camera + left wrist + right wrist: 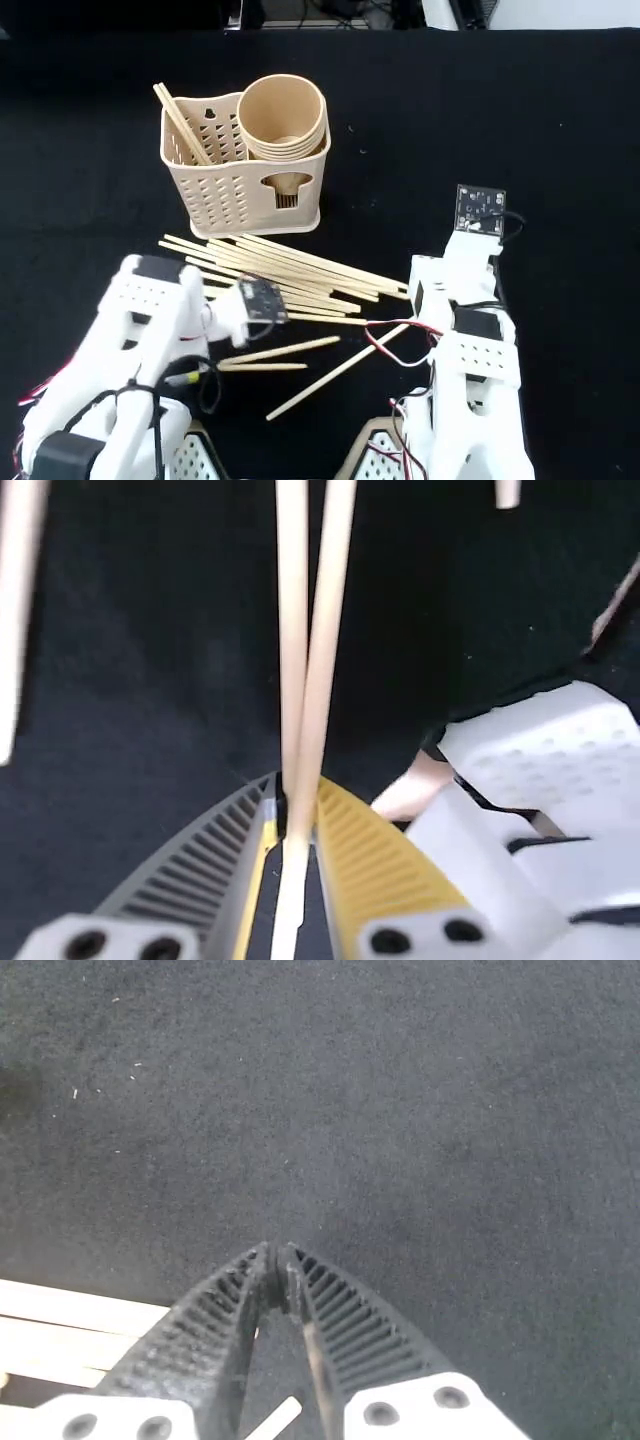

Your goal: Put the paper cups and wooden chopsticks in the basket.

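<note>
A beige slotted basket (235, 190) stands at the back left. Stacked paper cups (283, 116) fill its right compartment, and a pair of wooden chopsticks (181, 124) leans in its left one. A pile of several chopsticks (290, 272) lies on the black cloth in front of it. My left gripper (292, 805) is shut on two chopsticks (305, 630). In the high view that pair (275, 358) lies low over the cloth, just below the pile. My right gripper (277, 1260) is shut on nothing above bare cloth, with pale chopsticks (60, 1325) beside it.
One loose chopstick (337, 373) lies slanted between the two arms. The right arm (465, 320) stands at the front right, its red and white wires crossing the pile's near end. Black cloth (500, 110) covers the table.
</note>
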